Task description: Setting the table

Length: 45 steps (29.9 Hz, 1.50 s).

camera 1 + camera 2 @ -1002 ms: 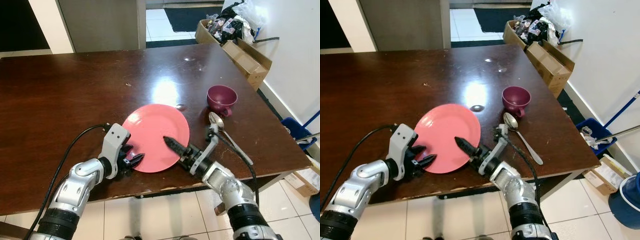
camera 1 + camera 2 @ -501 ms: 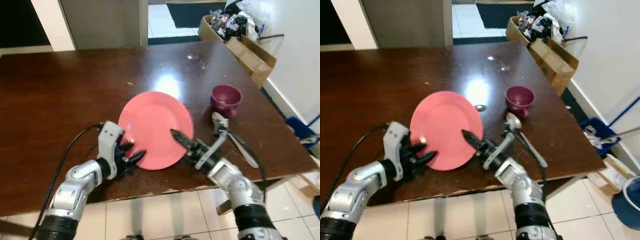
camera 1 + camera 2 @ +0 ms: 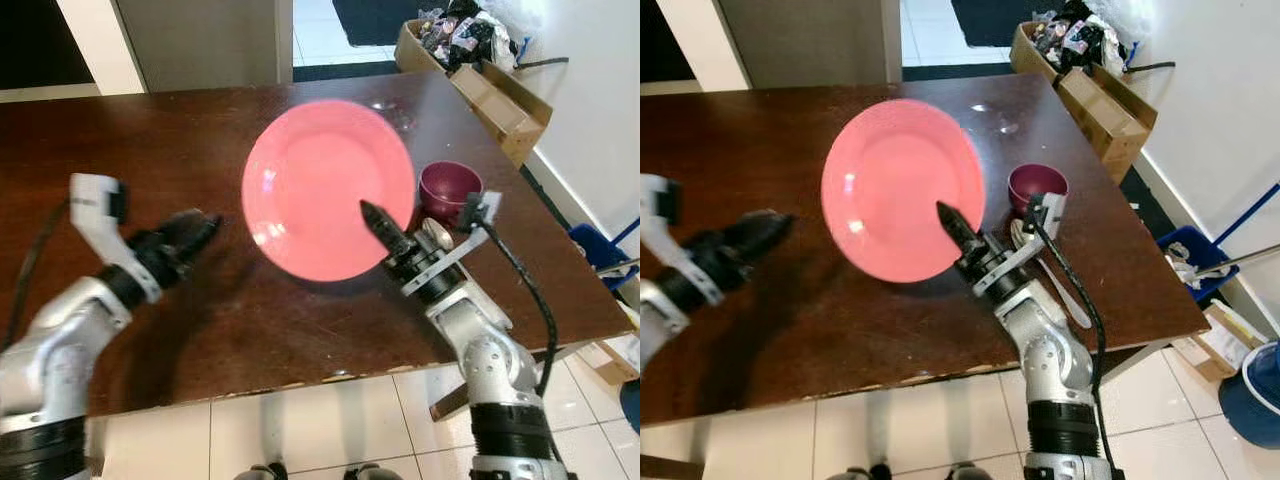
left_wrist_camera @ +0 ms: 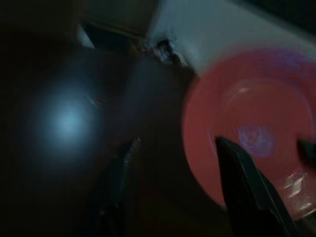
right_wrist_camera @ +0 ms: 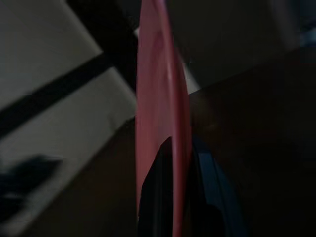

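While right gripper (image 3: 385, 228) clamps plate (image 3: 325, 185) rim, plate tilted above table (image 3: 150, 140) middle; left gripper (image 3: 185, 232) apart, empty, toward left edge.

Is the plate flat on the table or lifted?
Lifted and tilted: the right gripper pinches the plate by its rim, its shadow on the table below.

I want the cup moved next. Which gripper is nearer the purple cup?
Right. The right gripper holds the pink plate just beside the purple cup; the left gripper hovers across the table.
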Tool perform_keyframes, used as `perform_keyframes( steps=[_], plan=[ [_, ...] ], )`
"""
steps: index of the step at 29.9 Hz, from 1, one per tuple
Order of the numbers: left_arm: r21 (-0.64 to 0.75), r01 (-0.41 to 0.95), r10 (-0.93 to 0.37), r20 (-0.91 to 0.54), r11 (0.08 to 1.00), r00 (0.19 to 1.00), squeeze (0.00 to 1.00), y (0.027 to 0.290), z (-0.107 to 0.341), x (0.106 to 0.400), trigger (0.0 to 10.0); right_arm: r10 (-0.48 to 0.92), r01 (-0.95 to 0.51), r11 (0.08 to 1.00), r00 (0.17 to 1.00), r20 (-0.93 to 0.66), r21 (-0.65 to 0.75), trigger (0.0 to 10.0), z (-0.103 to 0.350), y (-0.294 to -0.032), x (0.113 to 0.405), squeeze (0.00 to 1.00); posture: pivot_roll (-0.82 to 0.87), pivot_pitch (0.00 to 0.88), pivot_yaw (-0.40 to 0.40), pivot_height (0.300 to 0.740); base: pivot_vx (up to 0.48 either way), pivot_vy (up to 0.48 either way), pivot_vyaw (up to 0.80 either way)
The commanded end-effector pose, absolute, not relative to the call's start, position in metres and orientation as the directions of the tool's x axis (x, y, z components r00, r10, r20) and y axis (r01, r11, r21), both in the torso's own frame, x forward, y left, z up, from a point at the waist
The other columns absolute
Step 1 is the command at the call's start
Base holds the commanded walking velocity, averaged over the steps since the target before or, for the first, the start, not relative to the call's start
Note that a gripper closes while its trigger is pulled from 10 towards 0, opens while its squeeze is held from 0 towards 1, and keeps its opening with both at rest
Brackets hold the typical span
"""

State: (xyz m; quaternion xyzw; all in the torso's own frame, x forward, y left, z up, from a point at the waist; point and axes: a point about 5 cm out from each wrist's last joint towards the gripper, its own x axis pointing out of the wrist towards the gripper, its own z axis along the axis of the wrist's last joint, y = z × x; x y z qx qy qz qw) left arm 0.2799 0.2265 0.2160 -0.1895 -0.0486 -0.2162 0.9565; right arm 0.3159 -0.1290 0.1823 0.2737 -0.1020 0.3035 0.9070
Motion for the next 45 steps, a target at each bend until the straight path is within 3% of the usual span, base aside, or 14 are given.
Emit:
perform_keyframes(
  steps=[1, 3, 9, 12, 17, 26, 45],
  plan=[
    [-0.367, 0.405, -0.361, 0.185, 0.837, 0.914, 0.0, 0.229, 0.221, 0.275, 10.0, 0.458, -0.568, 0.73, 0.82, 0.344, 0.38, 10.0, 0.185, -0.133, 0.315, 0.0, -0.03, 0.06, 0.038, 0.74, 0.0, 0.0, 0.0],
    [-0.316, 0.3, -0.269, 0.141, 0.9, 0.953, 0.0, 0.228, 0.217, 0.277, 10.0, 0.429, -0.53, 0.793, 0.836, 0.342, 0.3, 10.0, 0.191, -0.135, 0.315, 0.0, -0.02, 0.058, 0.032, 0.74, 0.0, 0.0, 0.0],
    [-0.22, 0.091, -0.088, 0.025, 0.971, 0.996, 0.0, 0.231, 0.196, 0.282, 10.0, 0.4, -0.474, 0.866, 0.849, 0.345, 0.161, 10.0, 0.199, -0.135, 0.311, 0.0, -0.03, 0.055, 0.026, 0.74, 0.0, 0.0, 0.0],
    [-0.16, 0.029, -0.031, -0.009, 0.987, 0.999, 0.0, 0.226, 0.189, 0.284, 10.0, 0.365, -0.454, 0.871, 0.854, 0.371, 0.188, 10.0, 0.203, -0.134, 0.306, 0.0, -0.04, 0.052, 0.023, 0.74, 0.0, 0.0, 0.0],
    [-0.093, 0.039, -0.041, -0.028, 0.995, 0.999, 0.0, 0.211, 0.183, 0.283, 10.0, 0.293, -0.432, 0.847, 0.866, 0.405, 0.312, 10.0, 0.206, -0.135, 0.3, 0.0, -0.04, 0.047, 0.024, 0.74, 0.0, 0.0, 0.0],
    [0.02, -0.005, 0.005, -0.003, 1.0, 1.0, 0.0, 0.206, 0.181, 0.284, 10.0, 0.251, -0.343, 0.923, 0.881, 0.402, 0.174, 10.0, 0.204, -0.135, 0.294, 0.0, -0.05, 0.028, 0.032, 0.74, 0.0, 0.0, 0.0],
    [0.077, 0.047, -0.053, 0.073, 0.996, 0.996, 0.0, 0.184, 0.185, 0.301, 10.0, 0.285, -0.335, 0.939, 0.881, 0.376, 0.073, 10.0, 0.206, -0.145, 0.286, 0.0, -0.09, 0.0, 0.032, 0.74, 0.0, 0.0, 0.0]
  ],
)
